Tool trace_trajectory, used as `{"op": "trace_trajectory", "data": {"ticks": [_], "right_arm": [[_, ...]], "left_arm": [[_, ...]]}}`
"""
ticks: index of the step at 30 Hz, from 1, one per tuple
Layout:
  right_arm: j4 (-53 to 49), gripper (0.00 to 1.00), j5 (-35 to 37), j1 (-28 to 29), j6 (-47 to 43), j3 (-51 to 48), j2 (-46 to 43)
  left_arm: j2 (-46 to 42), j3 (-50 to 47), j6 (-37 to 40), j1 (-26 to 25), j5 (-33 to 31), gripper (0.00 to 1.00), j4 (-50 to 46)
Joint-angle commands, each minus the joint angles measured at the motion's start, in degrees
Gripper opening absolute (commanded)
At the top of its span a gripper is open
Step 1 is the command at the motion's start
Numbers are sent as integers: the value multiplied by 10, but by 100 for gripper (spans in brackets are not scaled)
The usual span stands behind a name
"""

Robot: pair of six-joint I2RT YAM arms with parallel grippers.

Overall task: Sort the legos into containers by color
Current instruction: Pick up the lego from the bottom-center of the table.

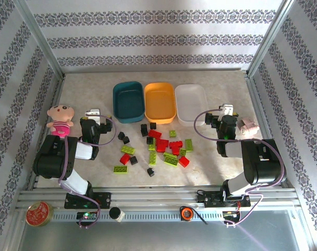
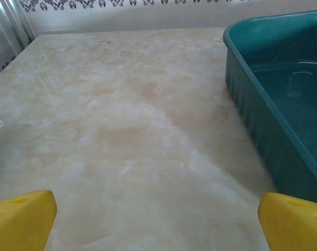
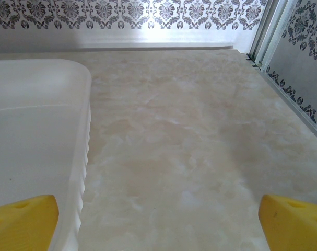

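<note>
**Limits of visibility.** In the left wrist view the left gripper (image 2: 158, 222) is cut off at the bottom edge. Its yellow fingertips (image 2: 22, 217) sit in the two lower corners, far apart, with bare table between them. The right gripper (image 3: 158, 222) reads the same in the right wrist view: yellow tips at opposite corners, jaws spread wide, nothing clamped. From above, both grippers are small and hard to read. A pale pink object (image 1: 248, 125) beside the right arm (image 1: 260, 162) is too small to identify. Several black bricks blur together, so no firm count is given.

**Task items.** The legos (image 1: 155, 146) lie loose on the table (image 1: 226, 167) between the two arms, just in front of the tubs. They are small studded bricks in black, lime green and red. Red and green bunch at the centre, and black ones scatter toward the edges. Three alike shallow tubs stand side by side behind them: teal tub (image 1: 128, 101) on the left, orange-yellow tub (image 1: 160, 102) in the middle, white tub (image 1: 191, 103) on the right. Whether the tubs touch cannot be told. Their floors are bare.

**Differences between views.**
- **Top view:** gives the bricks, a pink plush doll (image 1: 59, 119) by the left arm (image 1: 54, 157), and a round red tin (image 1: 38, 213) at the near left corner.
- **Left wrist view:** gives the teal tub's ribbed wall close on its right.
- **Right wrist view:** gives the white tub's ribbed wall on its left.
</note>
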Motion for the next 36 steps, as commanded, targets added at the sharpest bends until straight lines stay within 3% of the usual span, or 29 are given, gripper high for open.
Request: {"op": "trace_trajectory", "data": {"ticks": [1,10,12,16,19,22,26,29,33,34,36], "right_arm": [[16,98,-6,4,9,-5,1],[16,98,-14,0,13,-4,2],[16,98,52,13,20,-8,-9],[50,98,87,42,-8,-31,-10],[28,98,72,32,3,-23,-9],[13,98,25,-2,31,-9,-14],[52,98,81,44,-11,-38,-20],[41,98,69,37,-4,-33,-21],[-23,98,-37,-18,30,10,-15],[-17,98,-26,-11,25,10,-15],[-59,98,65,21,13,21,-43]], "left_arm": [[-3,12,5,4,10,99,-7],[-3,14,3,6,13,99,-11],[-3,10,0,6,-5,99,-2],[-83,-5,11,-12,-37,99,-39],[-142,7,9,-17,-58,99,-105],[-190,22,-25,-16,-73,99,-166],[-258,33,-83,-17,-49,99,-231],[-304,19,-126,-16,-40,99,-236],[-351,13,-174,-16,-33,99,-253],[-358,12,-185,-17,-23,99,-250],[-365,4,-207,-17,0,99,-221]]}}
